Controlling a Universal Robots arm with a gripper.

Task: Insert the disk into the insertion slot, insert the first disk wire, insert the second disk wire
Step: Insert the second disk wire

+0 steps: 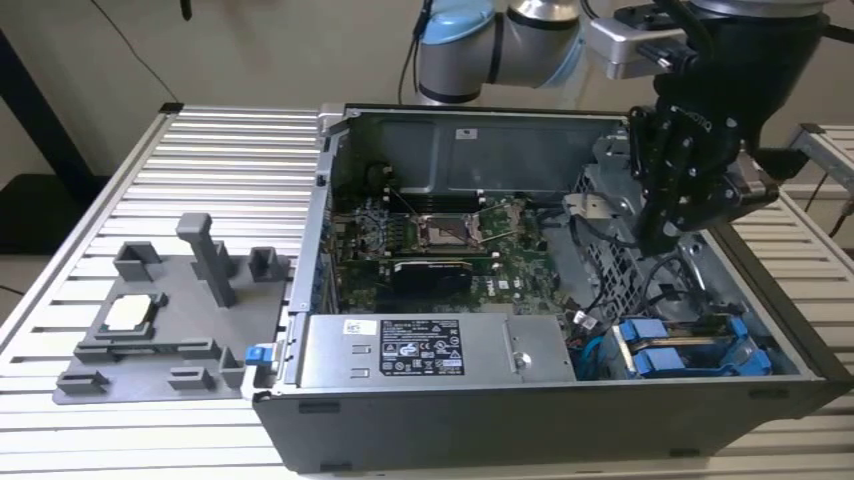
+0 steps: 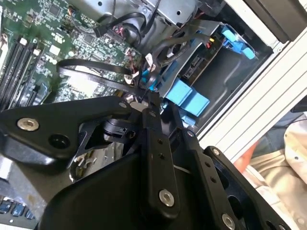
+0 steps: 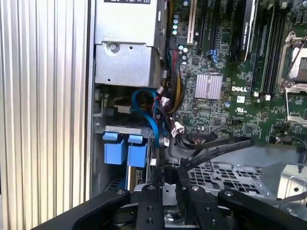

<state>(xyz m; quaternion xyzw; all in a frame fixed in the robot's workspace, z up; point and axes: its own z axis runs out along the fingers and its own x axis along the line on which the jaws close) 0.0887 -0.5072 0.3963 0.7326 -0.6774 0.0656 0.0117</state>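
Disk [image 1: 683, 355] lies near, at 6 o'clock from gripper [image 1: 663, 238] in exterior view, long axis roughly 3–9 o'clock; grip state cannot be told.

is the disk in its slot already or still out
In. The disk, wrapped in its blue carrier, sits inside the insertion slot of the grey drive cage, with only its blue tabs sticking out.

Open computer case [image 1: 534, 425] on slatted table [image 1: 227, 160], green motherboard [image 1: 514, 262] inside, grey fixture plate [image 1: 140, 372] just beside
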